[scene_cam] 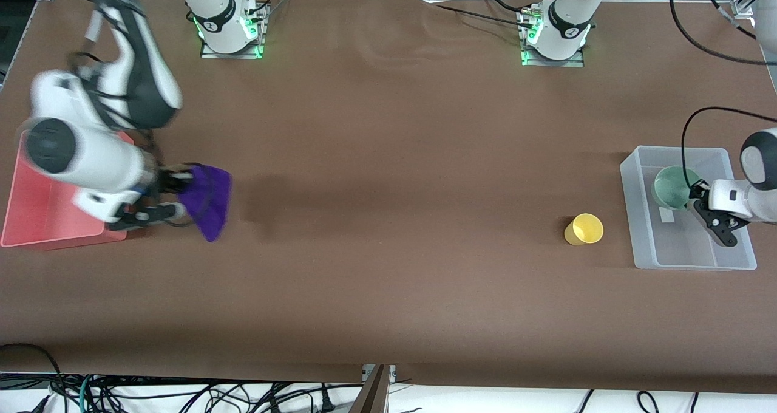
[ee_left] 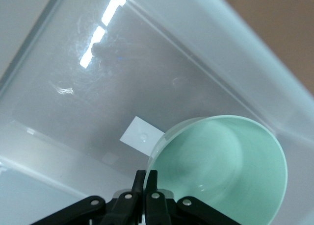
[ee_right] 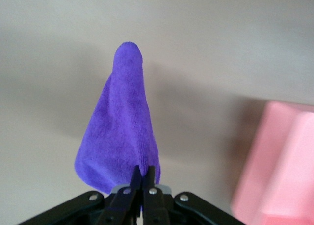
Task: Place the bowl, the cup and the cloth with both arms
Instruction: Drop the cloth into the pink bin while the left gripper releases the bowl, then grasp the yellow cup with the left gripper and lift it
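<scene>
Aloft, limp fuzzy cloth (scene_cam: 209,199); smooth round bowl (scene_cam: 672,187) pinched.

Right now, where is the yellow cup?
The yellow cup stands on the bare table toward the left arm's end, beside the clear bin that holds the green bowl; neither tool touches it.

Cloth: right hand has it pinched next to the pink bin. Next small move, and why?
Probably carry it sideways until it hangs over the pink bin, then open. The right hand is shut on the cloth, which dangles above bare table beside the bin, not over it. The left hand holds the bowl by its rim over the clear bin; the cup stands on the table.
</scene>
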`<state>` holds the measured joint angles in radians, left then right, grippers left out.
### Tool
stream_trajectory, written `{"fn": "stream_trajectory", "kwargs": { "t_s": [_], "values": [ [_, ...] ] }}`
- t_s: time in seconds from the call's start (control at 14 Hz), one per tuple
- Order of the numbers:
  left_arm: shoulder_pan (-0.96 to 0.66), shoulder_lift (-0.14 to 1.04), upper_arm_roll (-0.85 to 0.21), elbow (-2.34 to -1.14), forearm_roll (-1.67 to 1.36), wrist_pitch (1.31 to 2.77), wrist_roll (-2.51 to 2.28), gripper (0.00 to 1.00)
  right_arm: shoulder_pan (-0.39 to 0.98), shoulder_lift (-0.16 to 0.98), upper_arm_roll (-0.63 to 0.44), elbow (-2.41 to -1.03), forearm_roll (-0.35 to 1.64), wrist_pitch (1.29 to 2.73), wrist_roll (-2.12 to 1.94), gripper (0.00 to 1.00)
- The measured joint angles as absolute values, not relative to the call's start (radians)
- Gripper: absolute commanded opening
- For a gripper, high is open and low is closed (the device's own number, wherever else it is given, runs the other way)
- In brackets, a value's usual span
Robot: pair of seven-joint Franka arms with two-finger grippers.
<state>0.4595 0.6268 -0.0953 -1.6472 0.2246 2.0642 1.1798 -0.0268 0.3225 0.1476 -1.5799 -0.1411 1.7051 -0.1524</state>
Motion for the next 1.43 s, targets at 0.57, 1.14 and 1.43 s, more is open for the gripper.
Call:
{"fn": "stream_trajectory", "kwargs": {
  "t_s": [0.57,1.14,1.43],
  "values": [
    [0.472,0.612,-0.122,-1.587,0.217,2.019,1.176,1.00,-0.070,0.338,-0.292,-1.475,-0.140,1.545,-0.680,0.00],
    [0.406,0.551,-0.312,-1.596,0.140,1.924,0.508,0.93,-0.092,0.386,-0.387,-1.741,-0.087,1.839,-0.708,0.00],
    [0.330,0.631,-0.313,-1.603,0.082,2.025,0.359,0.71,-0.092,0.419,-0.403,-1.807,-0.037,1.945,-0.734,0.00]
  ]
}}
